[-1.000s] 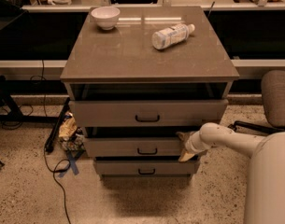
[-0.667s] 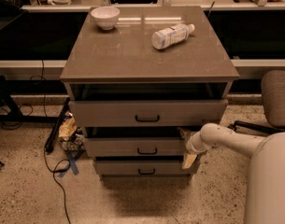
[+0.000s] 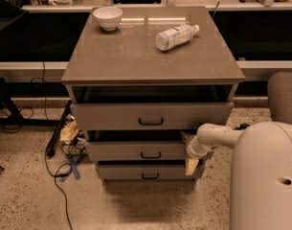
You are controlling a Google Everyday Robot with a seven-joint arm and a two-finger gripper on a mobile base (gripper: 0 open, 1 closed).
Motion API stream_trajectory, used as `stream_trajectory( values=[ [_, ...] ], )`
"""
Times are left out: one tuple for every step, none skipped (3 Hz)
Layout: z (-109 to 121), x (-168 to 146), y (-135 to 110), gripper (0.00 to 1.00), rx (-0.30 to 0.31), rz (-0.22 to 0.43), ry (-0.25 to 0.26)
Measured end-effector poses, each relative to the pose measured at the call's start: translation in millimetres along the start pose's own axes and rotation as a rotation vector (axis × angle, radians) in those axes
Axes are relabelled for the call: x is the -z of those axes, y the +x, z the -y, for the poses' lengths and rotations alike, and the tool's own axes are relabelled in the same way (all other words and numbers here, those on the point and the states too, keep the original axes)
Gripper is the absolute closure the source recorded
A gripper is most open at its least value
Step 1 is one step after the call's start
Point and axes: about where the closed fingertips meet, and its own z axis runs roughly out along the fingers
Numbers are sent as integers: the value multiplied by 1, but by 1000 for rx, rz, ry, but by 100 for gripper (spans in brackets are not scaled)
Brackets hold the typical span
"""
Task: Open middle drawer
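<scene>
The jaws of our gripper [image 3: 188, 153] gape wide at the right end of the middle drawer [image 3: 121, 151]; pulling off-centre could jam it.

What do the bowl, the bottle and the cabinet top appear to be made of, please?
The bowl looks like glazed ceramic: white, smooth, with a soft shine. The bottle seems to be plastic, translucent with a pale wrapped label. The cabinet top looks like laminate or coated board: grey-taupe, semi-gloss, mirroring light. The gripper sits at the right end of the middle drawer.
</scene>
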Motion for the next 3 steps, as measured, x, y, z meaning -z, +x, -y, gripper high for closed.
stream_trajectory(
  values=[
    [-9,8,2,17,-23,-34,-17],
    [-27,31,9,40,-62,-75,-3],
    [-41,39,13,63,-86,-83,-10]
  ],
)
